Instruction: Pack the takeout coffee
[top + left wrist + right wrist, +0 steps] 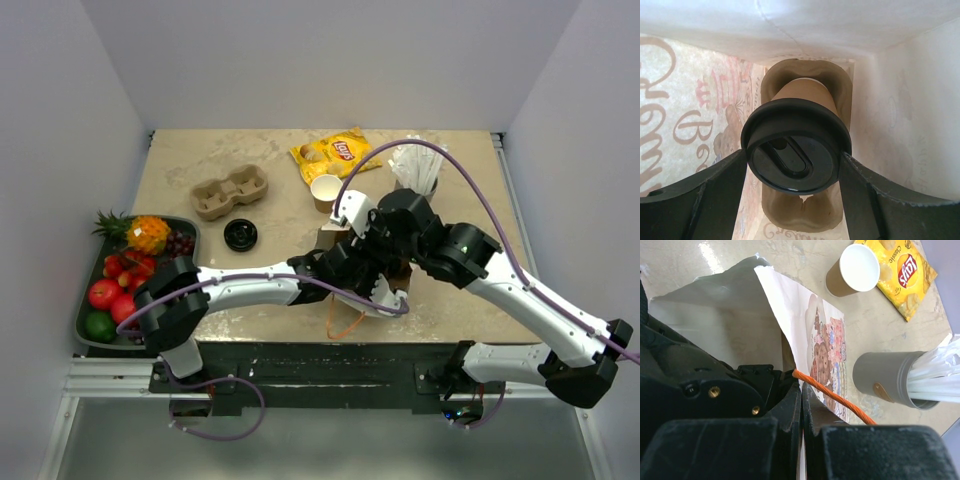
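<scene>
Left gripper (792,162) clamps the lidded coffee cup (790,122) inside the paper bag (685,115), over a pulp carrier (805,75). Right gripper (801,405) pinches the bag's edge.

Tan lidded cup (805,92), black lid (795,152) on, held over carrier (802,217) inside bag (685,100), open cup (325,192) upright at far centre, loose lid (240,234) flat, further left.

Inside the paper bag (790,305), we saw a glossy black plastic lid (792,157) on a matt kraft paper cup (802,92), and a rough moulded-pulp carrier (837,85). The bag's handle (830,395) was twisted orange cord; beside the bag, the chip packet (900,275) shone glossy.
</scene>
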Controlling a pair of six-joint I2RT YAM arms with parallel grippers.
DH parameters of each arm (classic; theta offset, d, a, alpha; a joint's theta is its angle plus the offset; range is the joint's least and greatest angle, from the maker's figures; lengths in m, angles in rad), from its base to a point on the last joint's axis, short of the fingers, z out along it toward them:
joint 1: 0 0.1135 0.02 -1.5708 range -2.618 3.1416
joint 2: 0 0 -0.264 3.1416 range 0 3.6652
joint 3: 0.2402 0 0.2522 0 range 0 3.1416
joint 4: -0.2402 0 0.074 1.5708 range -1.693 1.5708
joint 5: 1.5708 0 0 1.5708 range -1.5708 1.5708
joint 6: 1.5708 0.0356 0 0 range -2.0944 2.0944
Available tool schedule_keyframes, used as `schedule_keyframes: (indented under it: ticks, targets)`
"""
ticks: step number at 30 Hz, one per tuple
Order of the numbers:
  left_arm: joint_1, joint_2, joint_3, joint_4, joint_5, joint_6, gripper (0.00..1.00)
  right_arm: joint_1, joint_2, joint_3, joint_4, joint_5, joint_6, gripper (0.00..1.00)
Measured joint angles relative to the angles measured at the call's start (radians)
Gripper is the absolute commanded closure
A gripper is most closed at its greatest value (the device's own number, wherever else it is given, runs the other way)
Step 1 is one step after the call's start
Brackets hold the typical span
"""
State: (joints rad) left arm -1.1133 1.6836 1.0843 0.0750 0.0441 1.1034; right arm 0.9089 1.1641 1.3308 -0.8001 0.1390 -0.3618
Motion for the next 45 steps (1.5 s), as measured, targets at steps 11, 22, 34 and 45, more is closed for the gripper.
schedule_keyframes:
  ticks: [11, 22, 34, 45]
  targets:
    - [-0.019, 0.148, 0.166, -0.086, -0.07, 0.111, 1.0, -0.04, -0.002, 0.014, -0.04, 0.065, -0.006, 1.0]
    - [-0.031, 0.19, 0.255, -0.174, -0.103, 0.17, 1.0, -0.095, 0.005, 0.062, -0.119, 0.034, -0.004, 1.0]
    - [-0.009, -0.007, 0.2, -0.451, -0.092, 0.357, 1.0, -0.176, 0.124, 0.238, -0.162, -0.335, 0.206, 1.0]
    - [-0.001, -0.007, 0.295, -0.718, -0.065, 0.455, 1.0, -0.321, 0.204, 0.209, -0.124, -0.65, 0.41, 1.0]
